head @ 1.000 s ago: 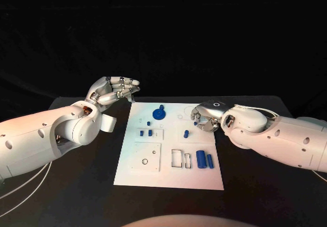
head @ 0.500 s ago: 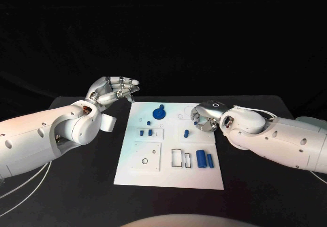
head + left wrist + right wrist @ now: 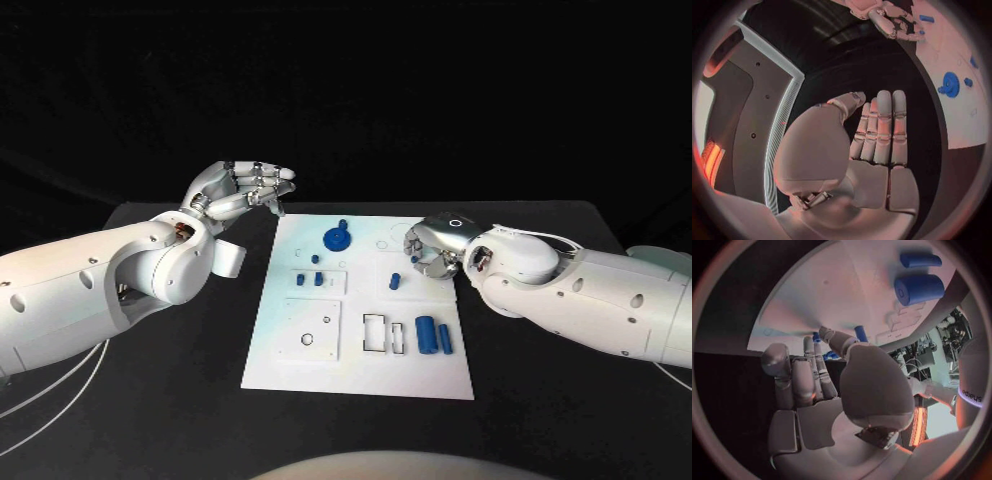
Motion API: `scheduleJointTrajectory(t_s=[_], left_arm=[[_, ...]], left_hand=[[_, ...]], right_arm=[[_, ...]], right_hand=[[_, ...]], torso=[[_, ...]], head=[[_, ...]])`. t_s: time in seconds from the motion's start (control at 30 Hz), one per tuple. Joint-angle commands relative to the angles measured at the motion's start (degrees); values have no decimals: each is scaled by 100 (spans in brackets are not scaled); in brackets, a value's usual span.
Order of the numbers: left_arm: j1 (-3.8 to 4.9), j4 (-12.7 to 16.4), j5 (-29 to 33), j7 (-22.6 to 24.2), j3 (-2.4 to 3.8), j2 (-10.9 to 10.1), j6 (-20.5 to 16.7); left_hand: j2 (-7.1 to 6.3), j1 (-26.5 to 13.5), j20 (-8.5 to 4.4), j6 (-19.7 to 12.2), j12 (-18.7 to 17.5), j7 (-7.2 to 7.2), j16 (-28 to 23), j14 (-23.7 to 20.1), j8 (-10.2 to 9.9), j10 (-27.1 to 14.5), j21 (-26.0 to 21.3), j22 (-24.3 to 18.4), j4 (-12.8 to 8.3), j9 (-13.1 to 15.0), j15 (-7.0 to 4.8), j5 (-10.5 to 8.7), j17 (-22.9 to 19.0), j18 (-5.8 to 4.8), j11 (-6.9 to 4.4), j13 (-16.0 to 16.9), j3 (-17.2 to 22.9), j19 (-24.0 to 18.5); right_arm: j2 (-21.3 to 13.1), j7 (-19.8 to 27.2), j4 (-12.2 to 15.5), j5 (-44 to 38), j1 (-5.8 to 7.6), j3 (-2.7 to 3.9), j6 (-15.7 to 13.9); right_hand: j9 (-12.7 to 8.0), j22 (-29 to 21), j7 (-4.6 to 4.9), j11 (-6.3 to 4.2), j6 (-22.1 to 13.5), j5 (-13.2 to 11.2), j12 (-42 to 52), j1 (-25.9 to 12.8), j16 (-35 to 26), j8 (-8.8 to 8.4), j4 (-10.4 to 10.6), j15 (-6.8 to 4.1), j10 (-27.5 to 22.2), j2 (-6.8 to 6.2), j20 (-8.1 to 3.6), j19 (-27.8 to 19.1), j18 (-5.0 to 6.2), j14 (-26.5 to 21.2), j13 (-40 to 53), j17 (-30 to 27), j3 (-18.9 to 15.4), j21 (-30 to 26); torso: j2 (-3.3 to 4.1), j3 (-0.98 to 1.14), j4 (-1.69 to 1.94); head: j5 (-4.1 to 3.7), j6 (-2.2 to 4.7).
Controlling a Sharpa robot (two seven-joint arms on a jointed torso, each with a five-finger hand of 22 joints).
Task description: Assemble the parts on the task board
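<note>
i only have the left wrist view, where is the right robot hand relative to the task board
observer: the right robot hand hangs over the right edge of the task board, fingers curled down.
operator: is it holding a part
observer: cannot tell. the right wrist view shows a small blue peg close by its fingertips, but whether they touch it is hidden.
operator: anything at the near end of the board
observer: two blue cylinders lie side by side near its right edge.
</note>
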Motion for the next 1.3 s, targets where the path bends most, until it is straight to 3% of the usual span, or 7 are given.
scheduleJointTrajectory(t_s=[0.03,0.4,0.87,1.3], left_arm=[[-1,23,37,-6,4,-4,81],[-2,25,37,-53,3,-9,96],[-3,28,28,-114,3,-9,125],[-7,32,27,-152,2,-6,154]], left_hand=[[22,-6,-4,-22,26,24,-36,-40,-6,-42,-38,-8,-23,-9,13,10,6,68,16,5,-27,-38],[33,-1,1,-53,31,38,-39,-52,-19,-73,-41,-7,-35,-19,21,15,11,68,28,7,-31,-47],[42,13,15,-116,45,66,-49,-89,-46,-138,-41,-1,-71,-41,40,22,21,66,53,12,-38,-74],[58,4,33,-159,62,91,-60,-137,-62,-198,-45,5,-86,-58,62,26,30,63,76,17,-45,-116]], right_arm=[[27,-21,-23,-72,-30,-11,20],[50,11,-75,-3,-60,-16,97],[59,14,-110,30,-80,-20,160],[29,84,-77,47,-93,-21,-346]], right_hand=[[5,51,-21,-44,59,-121,73,40,48,22,15,-34,-35,125,-4,68,-104,28,39,24,76,64],[13,142,-48,-80,153,-226,186,100,69,28,12,-68,-52,336,-40,112,-116,70,102,60,313,149],[9,177,-40,-74,149,-203,184,124,71,10,-21,-68,-82,346,-46,125,-124,74,99,69,379,186],[55,386,-85,-119,309,-192,249,130,156,71,-32,-106,17,447,-76,284,-177,162,115,193,483,475]], torso=[[0,-2,4],[-2,1,-1],[-3,3,2],[-4,6,-3]], head=[[-11,-9],[4,-22],[-15,-34],[-17,-23]])
